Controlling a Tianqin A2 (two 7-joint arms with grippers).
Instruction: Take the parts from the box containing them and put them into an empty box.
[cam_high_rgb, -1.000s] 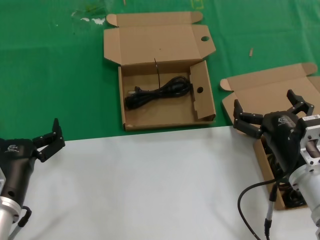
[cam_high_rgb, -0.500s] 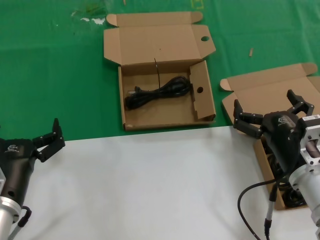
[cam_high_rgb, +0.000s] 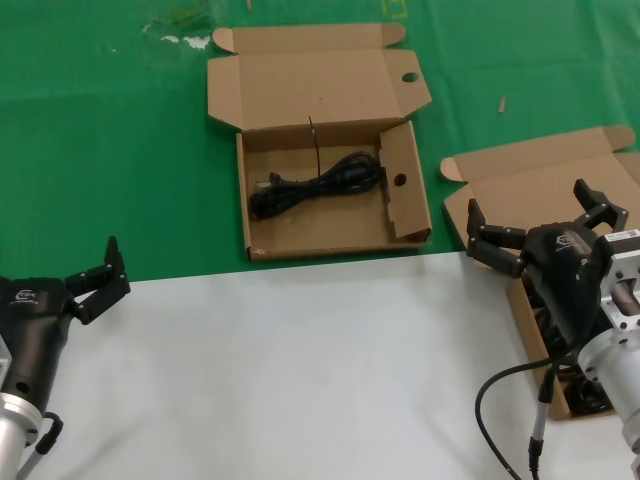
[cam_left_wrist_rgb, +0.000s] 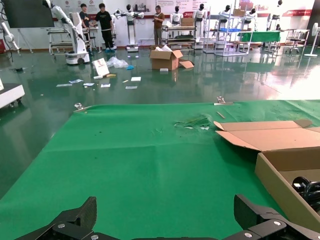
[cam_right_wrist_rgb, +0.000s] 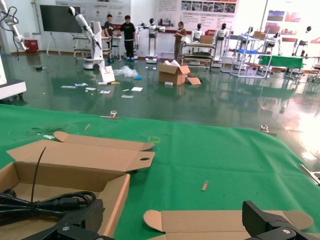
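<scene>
On the green mat at the far centre, a shallow cardboard box (cam_high_rgb: 325, 205) with a round hole in its lid tab lay open, and one coiled black power cord (cam_high_rgb: 315, 183) rested inside it, running from near left to far right. To the right, a second open box (cam_high_rgb: 545, 195) with a plain lid sat partly hidden behind the right arm; dark cords (cam_high_rgb: 580, 395) showed in its near end.

The right gripper (cam_high_rgb: 540, 228) hung above the open lid of that second box, fingers spread apart and holding nothing. The left gripper (cam_high_rgb: 95, 280) waited at the near left, at the edge of the white surface (cam_high_rgb: 300, 370), fingers also apart and empty.

The likely risk was a poor grasp: the rubbery coil could uncoil or slip, a loop could snag the box wall and drag the light box along, or the cable (cam_high_rgb: 505, 400) hanging from the right arm could catch.
</scene>
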